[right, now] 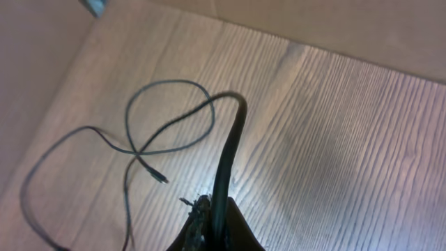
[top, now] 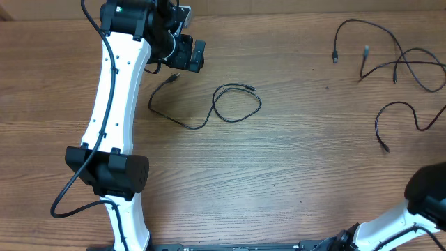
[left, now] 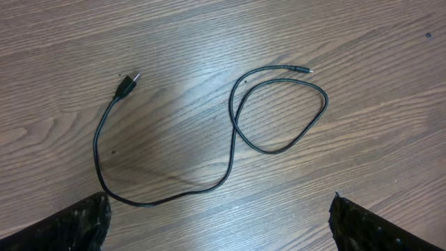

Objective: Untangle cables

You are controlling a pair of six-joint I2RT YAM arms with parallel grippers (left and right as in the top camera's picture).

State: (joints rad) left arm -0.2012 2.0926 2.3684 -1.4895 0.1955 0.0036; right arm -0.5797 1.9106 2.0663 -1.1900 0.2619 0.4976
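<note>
A single thin black flexible cable [top: 260,104] with small plugs at both ends lies flat at about 10 o'clock from the table's middle in the overhead view. It curls into one loop, and its tail sweeps toward 9 o'clock. A loose group of thin black cables [top: 398,61] crosses itself at 2 o'clock, near the far edge, with one strand running off the picture at 3 o'clock.

Between the two spreads the bare brown wood-grain table [top: 300,174], open through the middle and down to 6 o'clock.

The left gripper [left: 219,209] hangs at 11 o'clock of the single cable, jaws spread wide and touching nothing. The right gripper [right: 209,217] is pinched closed on a black cord [right: 224,160]. The cord rises toward 12 o'clock and bends into loops close to the table's edges. The white left arm [top: 115,90] fills the strip from 7 to 11 o'clock.
</note>
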